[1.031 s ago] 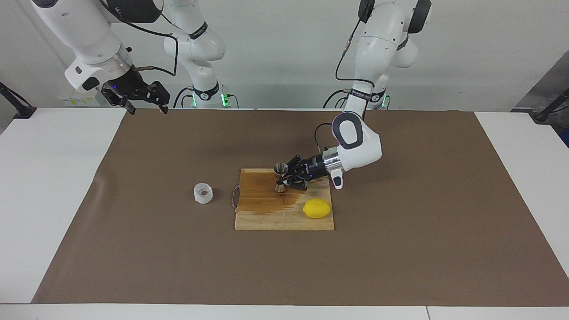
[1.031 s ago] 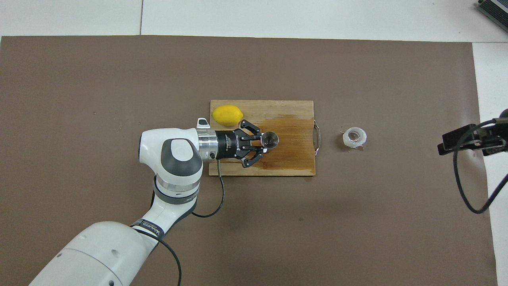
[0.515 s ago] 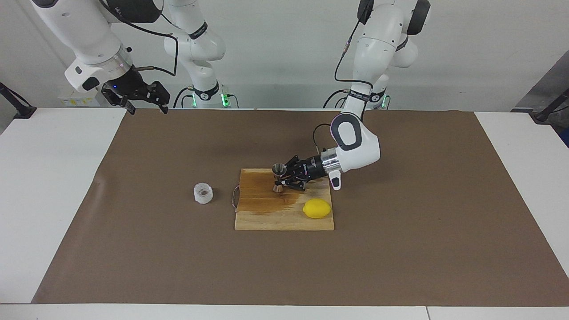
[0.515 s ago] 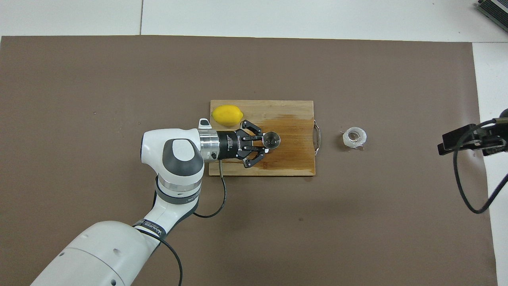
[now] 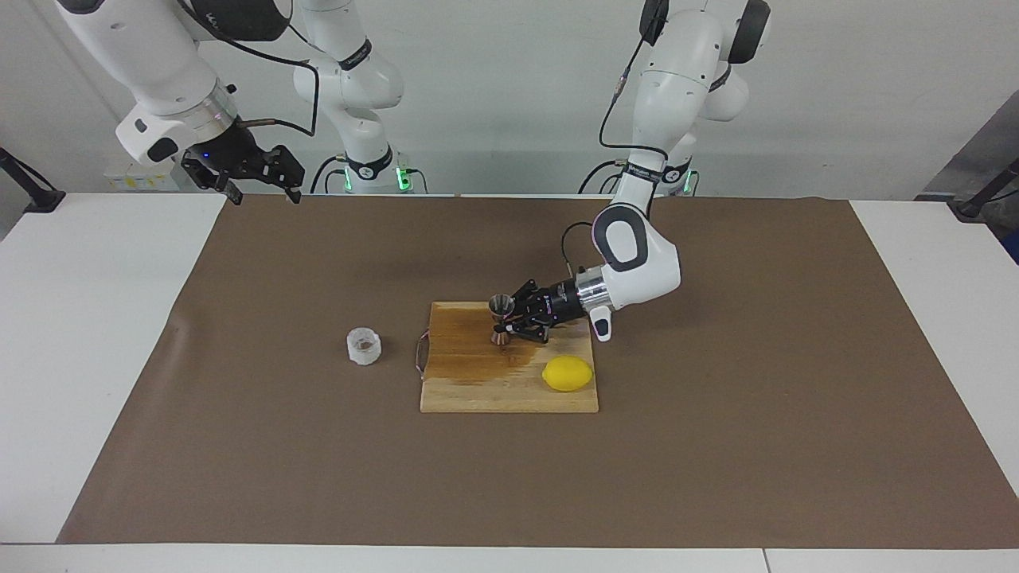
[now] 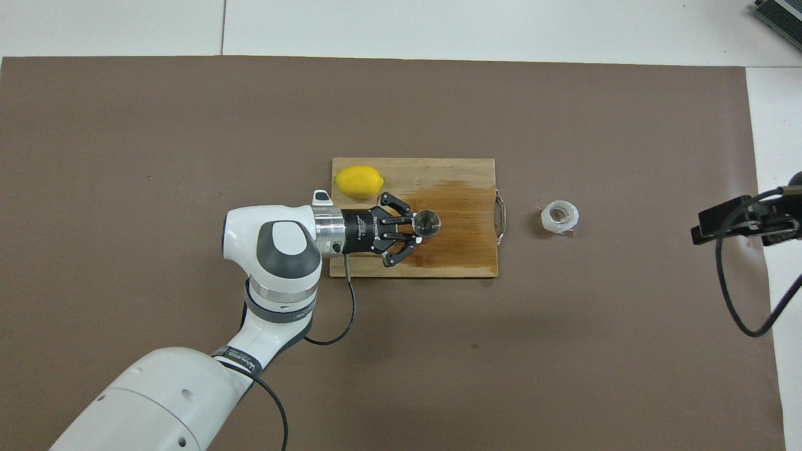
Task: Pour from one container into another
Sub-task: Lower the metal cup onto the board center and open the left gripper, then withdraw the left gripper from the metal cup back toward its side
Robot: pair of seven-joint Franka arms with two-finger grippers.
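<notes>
Fingers of my left claw [image 5: 509,320] squeeze the steel jigger [image 5: 501,317] standing on the cutting board [image 5: 478,374] mid-desk. Cup [image 5: 364,346] sits beside the board. My right claw [image 5: 263,187], open, waits above the desk's corner.

The bench [image 5: 95,334] is white, and a large brown paper sheet [image 5: 716,446] covers most of its top, leaving bare white strips at both short ends and along the edge away from the robots. On the sheet, about midway between the two short ends, lies a rectangular wooden cutting board [image 5: 478,390] with a darker wet-looking patch and a small metal handle at the end facing the right arm's end of the bench. Just beside that handle, apart from the board and toward the right arm's end, a small translucent white ribbed cup [image 5: 364,346] with brownish contents stands upright directly on the paper.
</notes>
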